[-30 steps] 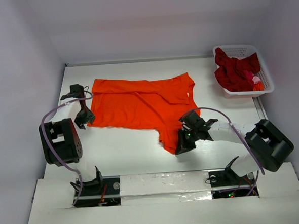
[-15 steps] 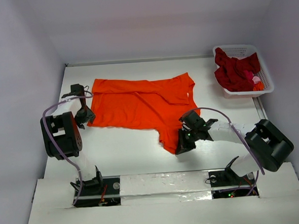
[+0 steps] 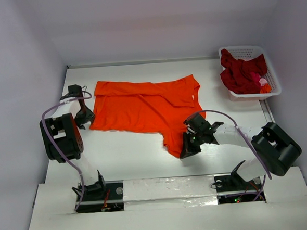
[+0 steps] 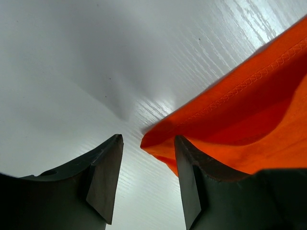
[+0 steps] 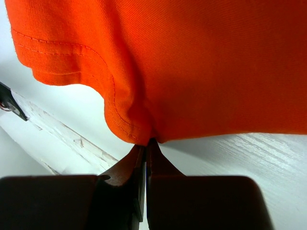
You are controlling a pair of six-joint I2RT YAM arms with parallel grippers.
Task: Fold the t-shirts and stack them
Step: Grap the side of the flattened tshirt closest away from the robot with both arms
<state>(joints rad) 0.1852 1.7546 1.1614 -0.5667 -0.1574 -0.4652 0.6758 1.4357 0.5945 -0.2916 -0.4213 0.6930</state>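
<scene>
White table (image 3: 135, 152) boxed in by plain pale walls on three sides, so the workspace is kinda tight at the edges. Orange tee (image 3: 137, 105) lies spread out flat across the middle and left of the table, with one part hanging down toward the near side on the right. Its far edge sits near the back wall with a strip of bare table between, and a wider band of bare table runs from its near hem to the arm bases.

Left gripper (image 3: 84, 117) is down at the tee's near-left corner, close to the left wall. In the wrist view its jaws are spread apart, left gripper (image 4: 147, 142) framing that stitched corner, with the cloth against the right finger (image 4: 189, 167) and not pinched.

Right gripper (image 3: 189, 147) is at the low tip of the hanging part. Up close, right gripper (image 5: 145, 144) is clamped tight on the tee's folded edge, with the cloth bunching right at the tips.

Basket (image 3: 242, 49) sits in the far right corner, well apart from the orange tee, with bare table between them. It holds a bundled dark red tee (image 3: 238, 72) with a bit of pink tee (image 3: 262, 81) poking out.
</scene>
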